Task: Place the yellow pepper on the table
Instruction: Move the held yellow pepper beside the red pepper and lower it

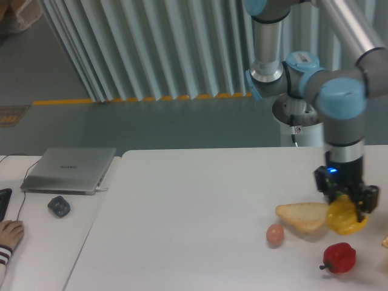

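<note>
The yellow pepper (345, 218) is glossy and lobed and is held over the right side of the white table (194, 212). My gripper (345, 205) points straight down and is shut on the pepper's top, one dark finger on each side. The pepper sits just right of the bread slice (302, 217) and above the red pepper (339, 257). Whether its underside touches the tabletop cannot be told.
A small brown egg (274, 234) lies left of the bread. On the narrower desk at the left are a closed grey laptop (70, 170), a dark mouse (59, 206) and a person's hand (9, 233). The arm's base (301, 118) stands behind the table.
</note>
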